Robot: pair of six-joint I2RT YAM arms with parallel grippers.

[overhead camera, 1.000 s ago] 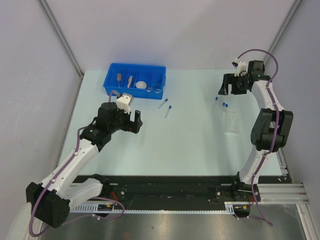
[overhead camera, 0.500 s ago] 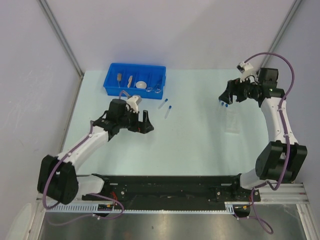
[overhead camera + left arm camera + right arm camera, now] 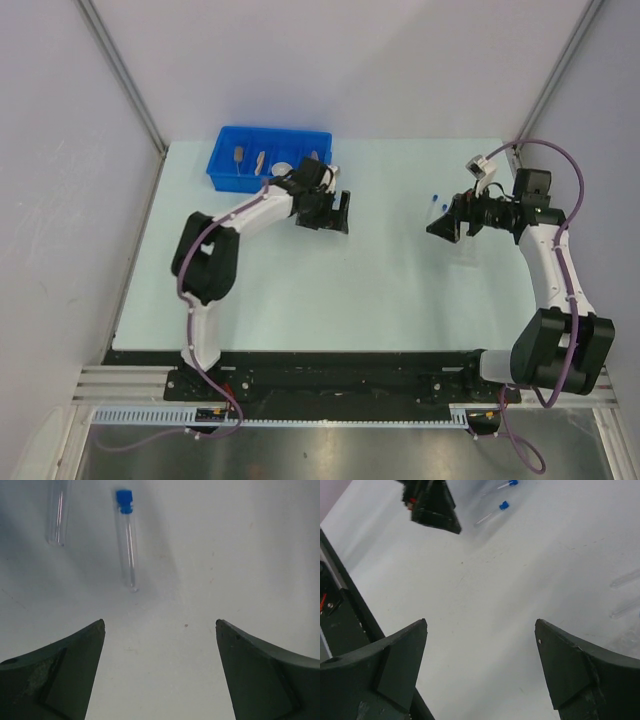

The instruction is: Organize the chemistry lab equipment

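Two clear tubes lie on the table in the left wrist view: one with a blue cap (image 3: 127, 540) and another (image 3: 57, 515) at the upper left, cap out of view. My left gripper (image 3: 160, 622) is open and empty just short of them; in the top view the left gripper (image 3: 338, 215) hides them. The right wrist view shows both tubes (image 3: 492, 511) beside the left gripper (image 3: 432, 505). My right gripper (image 3: 481, 621) is open and empty, over the table by the clear tube rack (image 3: 467, 250). A blue cap (image 3: 434, 199) shows behind the right gripper (image 3: 440, 226).
The blue divided bin (image 3: 232, 178) stands at the back left, holding wooden-handled tools (image 3: 240, 154) and a white dish (image 3: 283, 168); my left arm reaches across its right end. Faint clear tube shapes (image 3: 626, 579) lie at the right in the right wrist view.
My left arm swung from the front left out to the right, bringing its gripper over the two loose tubes. My right gripper came forward and left from the back right corner toward the rack.
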